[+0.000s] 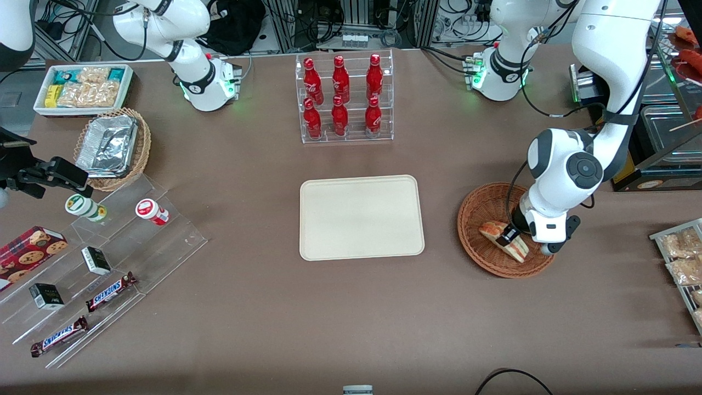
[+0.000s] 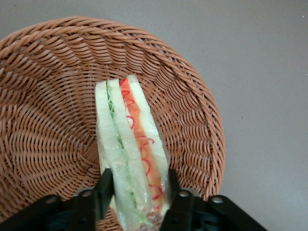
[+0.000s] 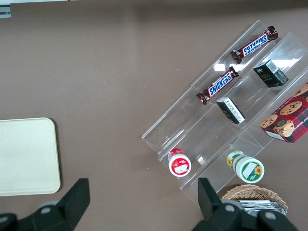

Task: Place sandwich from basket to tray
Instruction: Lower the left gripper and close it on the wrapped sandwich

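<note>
Lying inside the basket (image 2: 57, 72), the sandwich (image 2: 132, 149) rests with its layered edge facing up, showing white bread, a strip of green and an orange-red filling. The gripper (image 2: 138, 192) is down over the end of the wedge that lies farther from the front camera, one black finger (image 2: 105, 187) beside each bread face, and the jaws are still closing on the sandwich. In the front view the gripper (image 1: 509, 235) is over the basket (image 1: 477, 206), and the sandwich (image 1: 502, 237) lies on the weave toward the rim nearer the camera. Near the basket, toward the parked arm's end of the table, lies the tray (image 1: 362, 216), flat on the brown table (image 1: 351, 312) and apart from the basket.
</note>
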Controlling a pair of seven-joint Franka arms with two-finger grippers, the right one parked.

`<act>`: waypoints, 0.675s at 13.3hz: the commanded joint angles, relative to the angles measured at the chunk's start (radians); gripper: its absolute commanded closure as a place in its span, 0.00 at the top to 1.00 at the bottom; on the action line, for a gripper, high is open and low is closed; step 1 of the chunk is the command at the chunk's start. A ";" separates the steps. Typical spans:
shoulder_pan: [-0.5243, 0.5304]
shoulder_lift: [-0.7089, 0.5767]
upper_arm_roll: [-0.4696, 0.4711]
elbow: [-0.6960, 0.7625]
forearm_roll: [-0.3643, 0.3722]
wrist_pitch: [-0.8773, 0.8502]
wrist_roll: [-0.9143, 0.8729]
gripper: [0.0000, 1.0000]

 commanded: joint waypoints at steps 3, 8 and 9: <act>0.000 -0.044 -0.001 0.034 0.006 -0.101 -0.005 0.07; -0.077 -0.046 -0.004 0.377 0.003 -0.582 -0.007 0.07; -0.111 -0.031 -0.004 0.442 0.000 -0.624 -0.008 0.07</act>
